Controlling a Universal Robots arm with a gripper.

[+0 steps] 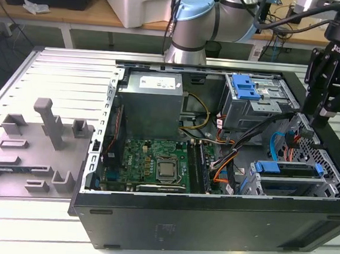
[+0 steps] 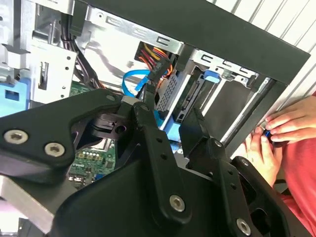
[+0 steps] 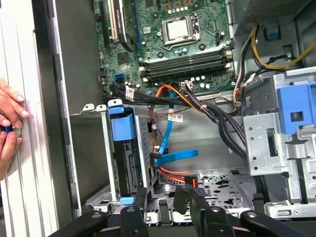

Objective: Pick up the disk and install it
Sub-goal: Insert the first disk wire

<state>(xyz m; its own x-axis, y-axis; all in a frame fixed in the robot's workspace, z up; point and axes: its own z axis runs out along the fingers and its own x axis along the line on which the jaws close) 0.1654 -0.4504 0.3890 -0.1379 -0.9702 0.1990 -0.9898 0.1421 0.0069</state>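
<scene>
a bundle of black and orange cables (image 3: pixel 197 101) and a flat blue cable (image 3: pixel 173 155) hang beside the perforated grey metal cage (image 3: pixel 143 140). a person's hand (image 3: pixel 9 116) is at the edge of the black case (image 1: pixel 209 224). the disk (image 3: pixel 127 160), with its blue plastic handle, sits inside that cage. the gripper (image 3: pixel 162 197) hovers near it, black fingers spread apart, nothing between them.
</scene>
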